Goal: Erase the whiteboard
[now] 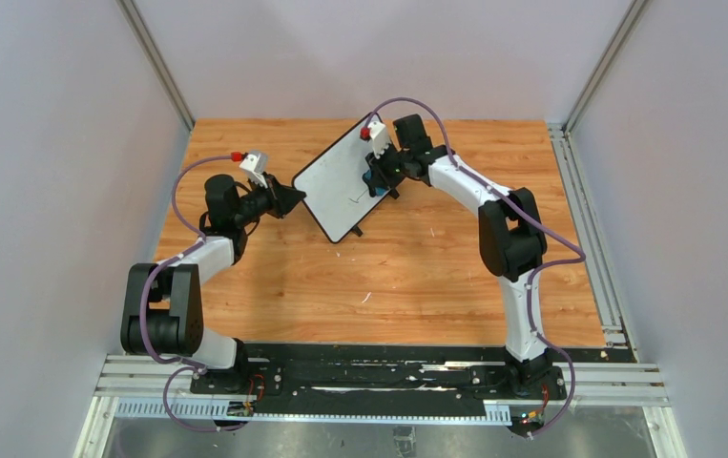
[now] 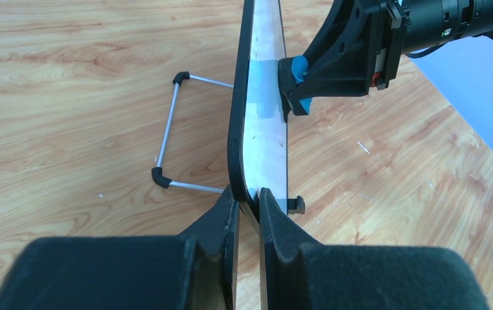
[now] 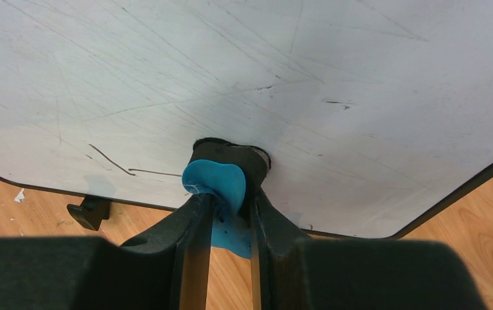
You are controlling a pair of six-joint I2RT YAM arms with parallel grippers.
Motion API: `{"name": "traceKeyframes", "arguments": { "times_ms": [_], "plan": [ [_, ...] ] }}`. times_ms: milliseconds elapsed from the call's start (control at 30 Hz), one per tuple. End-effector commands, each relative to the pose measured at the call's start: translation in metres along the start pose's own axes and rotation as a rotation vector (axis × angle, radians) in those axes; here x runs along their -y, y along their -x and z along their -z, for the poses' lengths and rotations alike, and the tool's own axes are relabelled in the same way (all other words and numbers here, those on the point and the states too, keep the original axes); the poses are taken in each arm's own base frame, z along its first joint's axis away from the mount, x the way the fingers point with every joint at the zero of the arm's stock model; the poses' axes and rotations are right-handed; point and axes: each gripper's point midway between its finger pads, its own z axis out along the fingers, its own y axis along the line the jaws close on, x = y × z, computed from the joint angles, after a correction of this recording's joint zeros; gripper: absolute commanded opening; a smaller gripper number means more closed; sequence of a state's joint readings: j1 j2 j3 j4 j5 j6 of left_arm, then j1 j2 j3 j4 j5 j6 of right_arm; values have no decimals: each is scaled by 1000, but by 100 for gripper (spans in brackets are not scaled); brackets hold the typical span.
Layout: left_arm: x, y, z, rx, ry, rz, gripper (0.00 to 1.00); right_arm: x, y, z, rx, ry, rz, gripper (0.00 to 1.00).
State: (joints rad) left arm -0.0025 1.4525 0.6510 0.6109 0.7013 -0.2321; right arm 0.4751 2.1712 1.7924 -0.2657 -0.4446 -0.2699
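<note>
The whiteboard stands propped up on its wire stand at the back middle of the table. My left gripper is shut on its left edge, seen edge-on in the left wrist view. My right gripper is shut on the blue eraser and presses its black pad against the board face near the lower edge. Thin black marks remain left of the eraser, with a small one to the upper right. The eraser also shows in the left wrist view.
The wire stand juts out behind the board. A black foot sits under the board's lower edge. The wooden table is bounded by grey walls left, right and behind.
</note>
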Motion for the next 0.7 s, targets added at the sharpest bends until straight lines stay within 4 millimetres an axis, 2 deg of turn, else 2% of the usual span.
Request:
{"name": "traceKeyframes", "arguments": {
  "times_ms": [0,367,667],
  "plan": [
    [-8,-20,2,-66,19,-58,0,9,-16,-1,-13,-27,-11,1],
    [-8,-20,2,-66,16,-60,0,-2,-27,8,-15,-15,-28,1],
    [-7,-20,2,-66,13,-60,0,-6,-35,7,-23,-8,-36,1]
  ]
}}
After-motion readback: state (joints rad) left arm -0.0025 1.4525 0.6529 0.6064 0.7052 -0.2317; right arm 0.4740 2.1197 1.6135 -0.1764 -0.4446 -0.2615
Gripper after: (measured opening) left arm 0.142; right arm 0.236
